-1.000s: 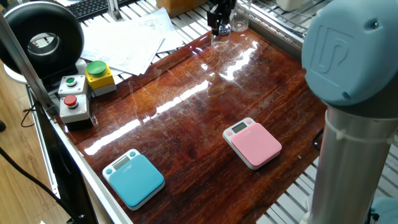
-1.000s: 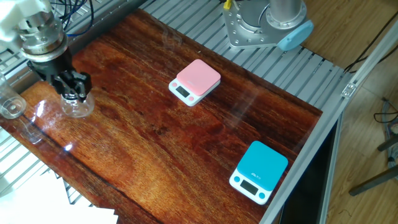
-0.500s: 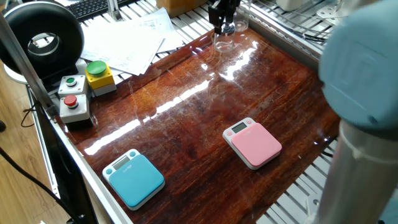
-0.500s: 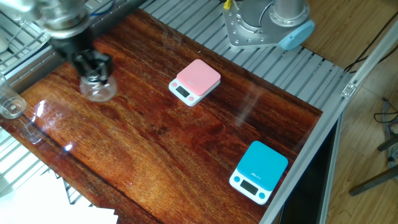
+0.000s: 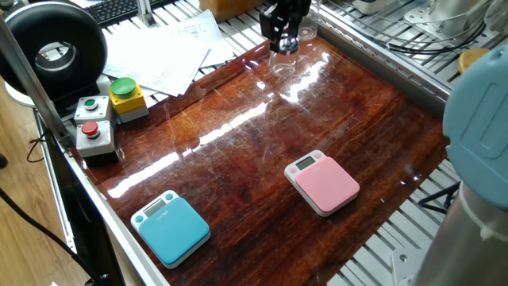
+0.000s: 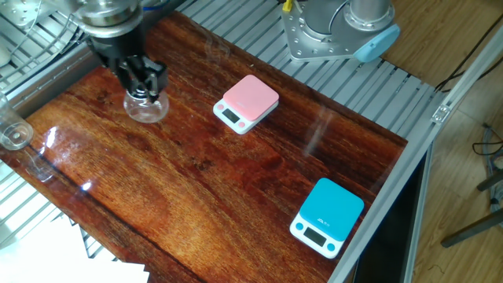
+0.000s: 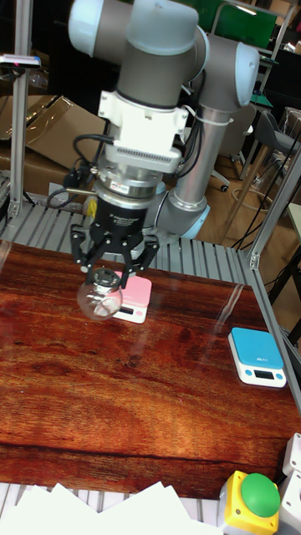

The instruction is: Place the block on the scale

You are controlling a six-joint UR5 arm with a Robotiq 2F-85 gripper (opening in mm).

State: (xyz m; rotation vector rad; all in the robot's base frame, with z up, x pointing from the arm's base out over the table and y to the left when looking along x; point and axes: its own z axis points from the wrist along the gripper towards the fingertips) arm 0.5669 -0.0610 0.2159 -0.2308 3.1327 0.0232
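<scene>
Above the far end of the glossy wooden table (image 6: 236,196), we see the gripper (image 6: 144,81) closed on the neck of the block (image 6: 146,108), a small clear round-bodied jar. In the tall fixed view the gripper (image 7: 112,269) pinches the jar's top from both sides w/ its dark fingers (image 7: 89,256), and the block (image 7: 99,298) hangs directly beneath them, its bulb below the fingertips. It seems lifted off the wood, though we can't be sure of the gap. In one fixed view the gripper (image 5: 283,32) and block (image 5: 283,57) sit near the table's far edge, close to the metal rack. The scale (image 6: 246,102), pink w/ a grey display, lies flat on the table, apart from the jar, nothing on it; it shows also at (image 5: 322,183) and, partly hidden behind the jar, at (image 7: 134,299). The blue scale (image 6: 327,216) rests well apart, toward the opposite end. We also note a taller clear glass vessel (image 6: 13,134) beside the table's edge, and a button box w/ a green-topped yellow switch (image 5: 127,96).
</scene>
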